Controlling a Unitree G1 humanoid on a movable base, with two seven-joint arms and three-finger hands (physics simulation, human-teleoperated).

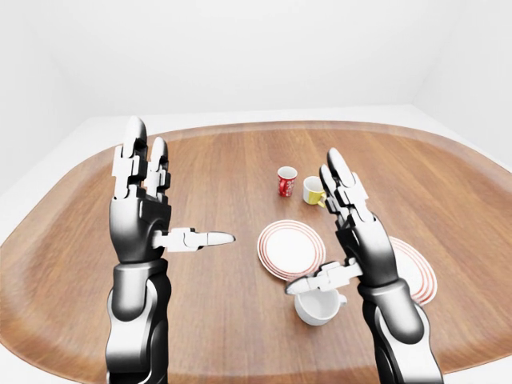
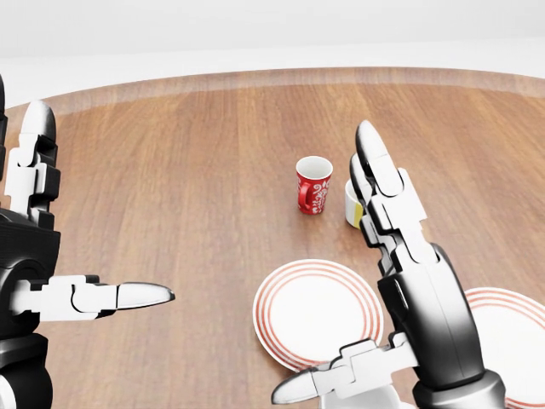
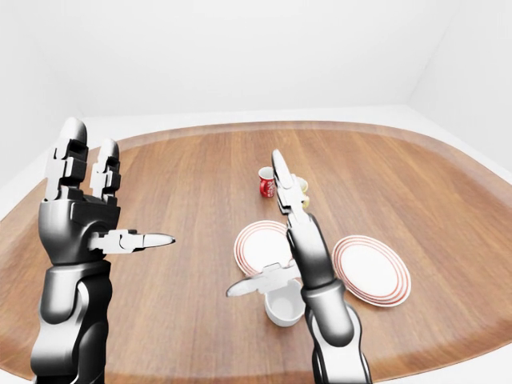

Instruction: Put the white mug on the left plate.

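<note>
The white mug (image 1: 318,307) stands upright on the wooden table (image 1: 216,160), just below the left red-ringed plate (image 1: 288,248) in the left-eye view. The plate is bare. My right hand (image 1: 320,228) is open, fingers pointing up, thumb (image 1: 308,282) stretched out just over the mug's rim; it does not hold the mug. My left hand (image 1: 182,190) is open and empty, raised over the table's left part, well away from the mug.
A second red-ringed plate (image 3: 372,270) lies to the right of my right arm. A red patterned mug (image 2: 313,185) and a yellow mug (image 1: 313,190) stand above the left plate. The table's rounded edge runs across the upper part of the eye views.
</note>
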